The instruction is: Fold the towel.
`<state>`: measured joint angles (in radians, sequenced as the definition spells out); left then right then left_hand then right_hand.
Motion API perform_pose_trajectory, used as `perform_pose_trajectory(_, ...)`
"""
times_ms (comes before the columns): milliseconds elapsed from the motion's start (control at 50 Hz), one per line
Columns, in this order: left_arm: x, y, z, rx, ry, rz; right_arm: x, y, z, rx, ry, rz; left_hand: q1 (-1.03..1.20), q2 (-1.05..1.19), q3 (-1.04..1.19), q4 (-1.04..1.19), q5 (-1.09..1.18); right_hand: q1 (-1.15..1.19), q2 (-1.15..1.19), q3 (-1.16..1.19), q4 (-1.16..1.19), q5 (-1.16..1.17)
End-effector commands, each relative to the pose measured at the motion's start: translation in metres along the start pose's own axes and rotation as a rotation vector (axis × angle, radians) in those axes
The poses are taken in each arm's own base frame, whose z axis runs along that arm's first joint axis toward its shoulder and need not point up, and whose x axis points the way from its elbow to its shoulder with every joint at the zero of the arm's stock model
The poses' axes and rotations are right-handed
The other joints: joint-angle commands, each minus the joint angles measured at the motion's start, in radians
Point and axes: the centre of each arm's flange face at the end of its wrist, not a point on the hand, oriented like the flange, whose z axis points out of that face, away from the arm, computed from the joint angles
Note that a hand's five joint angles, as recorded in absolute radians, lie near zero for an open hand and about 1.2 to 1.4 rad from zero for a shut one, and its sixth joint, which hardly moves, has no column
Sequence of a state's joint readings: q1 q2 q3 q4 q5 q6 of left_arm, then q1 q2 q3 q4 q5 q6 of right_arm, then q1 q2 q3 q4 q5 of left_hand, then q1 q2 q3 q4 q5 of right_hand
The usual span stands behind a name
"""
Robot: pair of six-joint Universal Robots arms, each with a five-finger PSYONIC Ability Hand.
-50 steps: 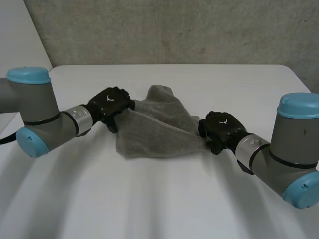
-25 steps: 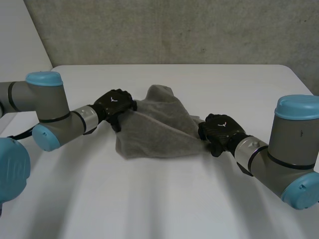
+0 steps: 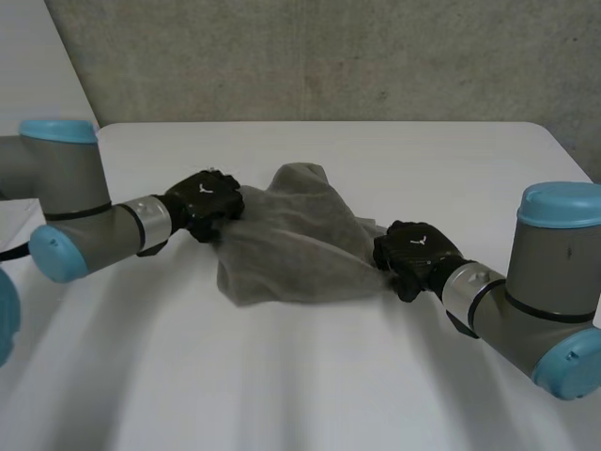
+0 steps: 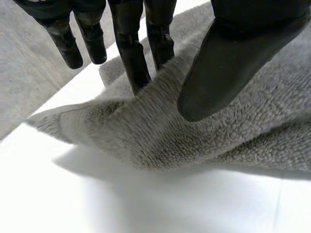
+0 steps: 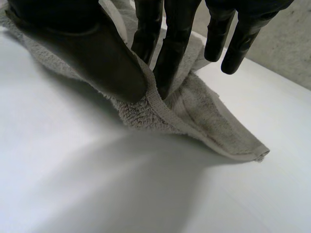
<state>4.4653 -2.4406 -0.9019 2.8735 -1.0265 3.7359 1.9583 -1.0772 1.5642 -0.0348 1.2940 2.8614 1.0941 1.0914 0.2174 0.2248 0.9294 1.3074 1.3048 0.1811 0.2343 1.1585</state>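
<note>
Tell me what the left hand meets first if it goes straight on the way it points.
The towel. The left hand pinches its edge and points across the bunched cloth, so it would push into that first. The right hand lies farther along, though depth is unclear.

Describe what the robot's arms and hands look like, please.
The left arm and right arm are thick grey tubes with light-blue caps at the joints and a silvery ring at each wrist. The left hand and right hand are blocky and black, each with a small white mark on its back. Their fingers are slim with rounded tips; the thumbs are broader.
</note>
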Motion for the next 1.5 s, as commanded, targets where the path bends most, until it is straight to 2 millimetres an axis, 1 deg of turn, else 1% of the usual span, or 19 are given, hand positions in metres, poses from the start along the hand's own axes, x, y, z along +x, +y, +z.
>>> perform_pose_trajectory(20, 0.005, -0.017, -0.031, -0.025, -0.039, 0.002, -0.007, 0.005, -0.011, -0.066, -0.052, -0.012, 0.132, 0.135, -0.043, -0.05, 0.122, 0.089, 0.091, -0.007, -0.06, 0.063)
perform_pose_trajectory(140, 0.023, -0.021, -0.059, -0.063, -0.02, -0.011, -0.02, 0.005, -0.031, -0.112, -0.175, -0.098, 0.138, 0.141, -0.043, -0.05, 0.128, 0.089, 0.091, -0.007, -0.06, 0.063)
perform_pose_trajectory(220, 0.034, -0.02, -0.073, -0.089, -0.002, -0.02, -0.002, 0.0, -0.038, -0.117, -0.165, -0.118, 0.206, 0.208, -0.043, -0.05, 0.196, 0.089, 0.091, -0.007, -0.06, 0.063)
perform_pose_trajectory(340, 0.037, -0.013, -0.073, -0.105, 0.008, -0.036, 0.007, -0.011, -0.041, -0.082, -0.159, -0.111, 0.126, 0.129, -0.043, -0.05, 0.117, 0.089, 0.091, -0.007, -0.06, 0.063)
perform_pose_trajectory(400, 0.035, -0.008, -0.069, -0.11, 0.012, -0.048, 0.007, -0.011, -0.04, -0.081, -0.158, -0.11, 0.085, 0.088, -0.043, -0.05, 0.075, 0.089, 0.091, -0.007, -0.06, 0.063)
perform_pose_trajectory(420, 0.034, -0.004, -0.065, -0.111, 0.013, -0.053, 0.007, -0.01, -0.04, -0.083, -0.162, -0.11, -0.069, -0.066, -0.043, -0.05, -0.079, 0.089, 0.091, -0.007, -0.06, 0.063)
perform_pose_trajectory(440, 0.034, -0.004, -0.065, -0.111, 0.013, -0.053, 0.006, -0.009, -0.04, -0.085, -0.164, -0.107, -0.07, -0.068, -0.043, -0.05, -0.08, 0.089, 0.091, -0.007, -0.06, 0.063)
perform_pose_trajectory(460, 0.033, -0.001, -0.061, -0.106, 0.01, -0.05, 0.006, -0.009, -0.04, -0.085, -0.164, -0.107, -0.262, -0.259, -0.043, -0.05, -0.272, 0.089, 0.091, -0.007, -0.06, 0.063)
perform_pose_trajectory(520, 0.032, -0.002, -0.056, -0.075, -0.008, -0.033, 0.003, -0.006, -0.04, -0.095, -0.174, -0.105, -0.293, -0.291, -0.043, -0.05, -0.303, 0.089, 0.091, -0.007, -0.06, 0.063)
perform_pose_trajectory(620, 0.031, -0.009, -0.051, -0.016, -0.032, -0.007, 0.001, -0.004, -0.04, -0.097, -0.178, -0.105, -0.37, -0.367, -0.043, -0.05, -0.38, 0.089, 0.091, -0.007, -0.06, 0.063)
perform_pose_trajectory(640, 0.032, -0.014, -0.049, 0.012, -0.038, -0.004, 0.001, -0.003, -0.04, -0.097, -0.178, -0.104, -0.39, -0.387, -0.043, -0.05, -0.4, 0.089, 0.091, -0.007, -0.06, 0.063)
perform_pose_trajectory(660, 0.033, -0.022, -0.044, 0.059, -0.048, -0.011, 0.001, -0.003, -0.04, -0.097, -0.178, -0.104, -0.53, -0.527, -0.043, -0.05, -0.54, 0.089, 0.091, -0.007, -0.06, 0.063)
perform_pose_trajectory(700, 0.031, -0.03, -0.041, 0.101, -0.056, -0.02, 0.001, -0.003, -0.04, -0.095, -0.177, -0.105, -0.575, -0.572, -0.043, -0.05, -0.585, 0.089, 0.091, -0.007, -0.06, 0.063)
perform_pose_trajectory(800, 0.026, -0.037, -0.03, 0.151, -0.05, -0.055, 0.0, -0.002, -0.04, -0.093, -0.176, -0.107, -0.587, -0.584, -0.043, -0.05, -0.597, 0.089, 0.091, -0.007, -0.06, 0.063)
perform_pose_trajectory(880, 0.033, -0.037, -0.012, 0.188, 0.037, -0.052, 0.0, 0.0, -0.04, -0.095, -0.175, -0.104, -0.584, -0.581, -0.043, -0.05, -0.594, 0.089, 0.091, -0.007, -0.06, 0.063)
perform_pose_trajectory(940, 0.034, -0.037, -0.008, 0.188, 0.055, -0.054, 0.0, 0.001, -0.039, -0.097, -0.177, -0.103, -0.584, -0.581, -0.043, -0.05, -0.594, 0.089, 0.091, -0.007, -0.06, 0.063)
perform_pose_trajectory(1100, 0.035, -0.022, 0.015, 0.136, 0.109, -0.08, 0.001, 0.002, -0.037, -0.102, -0.174, -0.1, -0.572, -0.57, -0.043, -0.05, -0.582, 0.089, 0.091, -0.007, -0.06, 0.063)
perform_pose_trajectory(1260, 0.041, -0.015, 0.022, 0.091, 0.142, -0.06, 0.004, 0.003, -0.036, -0.096, -0.164, -0.101, -0.405, -0.402, -0.043, -0.05, -0.415, 0.089, 0.091, -0.007, -0.06, 0.063)
perform_pose_trajectory(1500, 0.043, -0.006, 0.018, 0.038, 0.148, -0.018, 0.005, 0.006, -0.034, -0.104, -0.166, -0.098, -0.338, -0.335, -0.043, -0.05, -0.348, 0.089, 0.091, -0.007, -0.06, 0.063)
